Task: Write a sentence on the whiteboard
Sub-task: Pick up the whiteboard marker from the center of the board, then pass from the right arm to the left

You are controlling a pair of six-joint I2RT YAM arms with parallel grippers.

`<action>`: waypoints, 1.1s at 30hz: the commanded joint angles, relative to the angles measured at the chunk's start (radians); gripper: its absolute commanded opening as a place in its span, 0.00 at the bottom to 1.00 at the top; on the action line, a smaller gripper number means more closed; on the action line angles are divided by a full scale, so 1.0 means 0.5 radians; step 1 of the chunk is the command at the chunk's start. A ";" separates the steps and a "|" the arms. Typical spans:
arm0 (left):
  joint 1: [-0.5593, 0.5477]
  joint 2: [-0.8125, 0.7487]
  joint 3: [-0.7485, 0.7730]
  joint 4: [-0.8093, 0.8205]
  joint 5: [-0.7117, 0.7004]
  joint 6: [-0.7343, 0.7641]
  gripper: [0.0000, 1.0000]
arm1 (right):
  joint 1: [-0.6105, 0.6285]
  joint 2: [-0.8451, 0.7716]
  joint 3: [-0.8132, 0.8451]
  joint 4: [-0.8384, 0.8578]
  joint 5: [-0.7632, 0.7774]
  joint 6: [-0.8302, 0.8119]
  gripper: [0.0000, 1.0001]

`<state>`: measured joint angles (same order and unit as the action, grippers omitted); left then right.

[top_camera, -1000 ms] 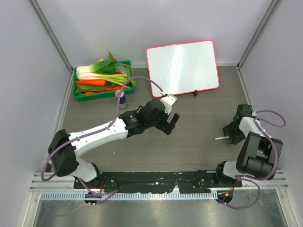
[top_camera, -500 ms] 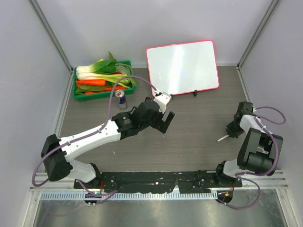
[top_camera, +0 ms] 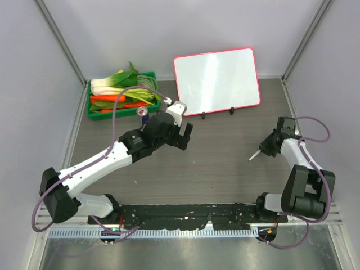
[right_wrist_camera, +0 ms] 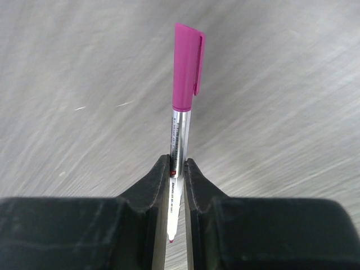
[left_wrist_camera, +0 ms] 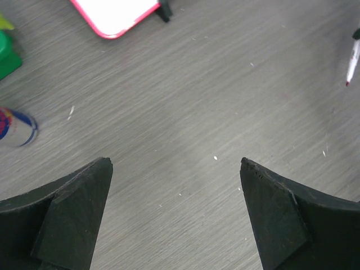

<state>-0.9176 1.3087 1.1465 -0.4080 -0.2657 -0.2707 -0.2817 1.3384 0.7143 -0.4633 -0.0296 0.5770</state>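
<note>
Right gripper [right_wrist_camera: 177, 166] clamps a pink-capped marker [right_wrist_camera: 186, 67], its barrel print unreadable.

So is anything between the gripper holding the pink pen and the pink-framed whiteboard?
No; the top view shows only bare grey tabletop between the right gripper and the glossy white pink-framed whiteboard.

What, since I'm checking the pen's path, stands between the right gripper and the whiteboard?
Nothing visible. The right gripper, shut on the pen, has only table surface between it and the whiteboard. The can, the crate and the left gripper sit well off to the left.
</note>
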 commanded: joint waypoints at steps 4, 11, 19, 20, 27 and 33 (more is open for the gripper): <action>0.463 -0.092 -0.081 0.021 0.634 -0.302 1.00 | 0.538 -0.186 0.341 0.092 0.129 -0.059 0.01; 0.783 0.055 -0.139 0.174 1.478 -0.649 1.00 | 1.183 -0.115 0.593 0.374 0.103 0.005 0.02; 0.829 0.082 -0.388 1.005 2.013 -1.069 1.00 | 1.542 -0.075 0.593 1.094 -0.296 0.275 0.01; 0.829 0.079 -0.403 1.073 2.038 -1.106 1.00 | 1.563 -0.081 0.581 1.138 -0.312 0.300 0.01; 0.826 0.086 -0.434 1.288 2.081 -1.146 0.96 | 1.600 -0.066 0.578 1.347 -0.478 0.518 0.02; 0.829 0.132 -0.397 1.249 2.026 -1.079 0.88 | 1.613 -0.066 0.556 1.381 -0.539 0.589 0.01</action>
<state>-0.5064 1.3621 0.9264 0.1692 0.7315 -0.8295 0.5163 1.3155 0.9836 0.1425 -0.2550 0.8230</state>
